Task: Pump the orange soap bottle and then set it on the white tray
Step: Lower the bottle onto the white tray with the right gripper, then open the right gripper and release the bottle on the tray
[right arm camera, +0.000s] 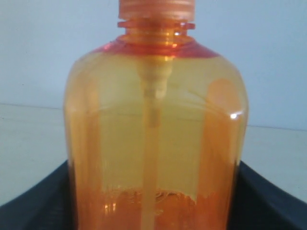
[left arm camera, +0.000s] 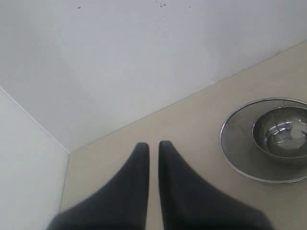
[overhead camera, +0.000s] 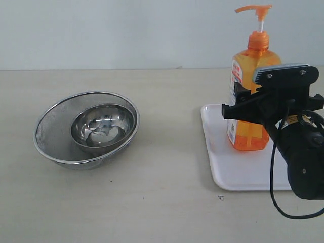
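The orange soap bottle (overhead camera: 250,134) stands upright on the white tray (overhead camera: 223,167) at the right of the table, its pump head (overhead camera: 255,9) raised on the white stem. My right gripper (overhead camera: 245,104) clasps the bottle's body from the near side, one black finger on each flank. In the right wrist view the bottle (right arm camera: 153,120) fills the frame between the fingers of that gripper (right arm camera: 153,201), which press its sides. My left gripper (left arm camera: 153,146) is shut and holds nothing, hanging above bare table to one side of the strainer.
A round steel bowl (overhead camera: 103,124) sits inside a mesh strainer (overhead camera: 86,129) at the left of the table; the strainer (left arm camera: 240,153) also shows in the left wrist view. A white wall rises behind the table. The right arm's cable hangs near the tray's front corner.
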Available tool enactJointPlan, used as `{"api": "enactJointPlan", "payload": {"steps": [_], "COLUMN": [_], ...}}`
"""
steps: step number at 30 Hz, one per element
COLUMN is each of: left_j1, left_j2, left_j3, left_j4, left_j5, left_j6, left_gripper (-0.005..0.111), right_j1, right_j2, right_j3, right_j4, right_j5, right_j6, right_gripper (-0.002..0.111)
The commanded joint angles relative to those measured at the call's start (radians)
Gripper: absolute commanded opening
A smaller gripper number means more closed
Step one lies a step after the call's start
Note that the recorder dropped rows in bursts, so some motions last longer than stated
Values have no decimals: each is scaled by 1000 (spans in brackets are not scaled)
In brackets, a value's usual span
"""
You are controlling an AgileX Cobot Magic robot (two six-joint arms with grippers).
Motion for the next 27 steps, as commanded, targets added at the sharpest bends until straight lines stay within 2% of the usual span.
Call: {"api": "enactJointPlan", "payload": {"steps": [1, 27], "left_j1": [2, 2], "left_j2": [-6, -6], "left_j3": [7, 7], "left_j4": [0, 0], "left_j5": [-12, -12], "left_j6": [-12, -12], "left_gripper": [5, 5], "right_j1": [-4, -4], "right_j2": [-9, -9], "right_j3": [-8, -8], "right_j4": [0, 9], "right_j5": [-78, -78], "right_j6": [-8, 6], "right_gripper": [0, 0]}}
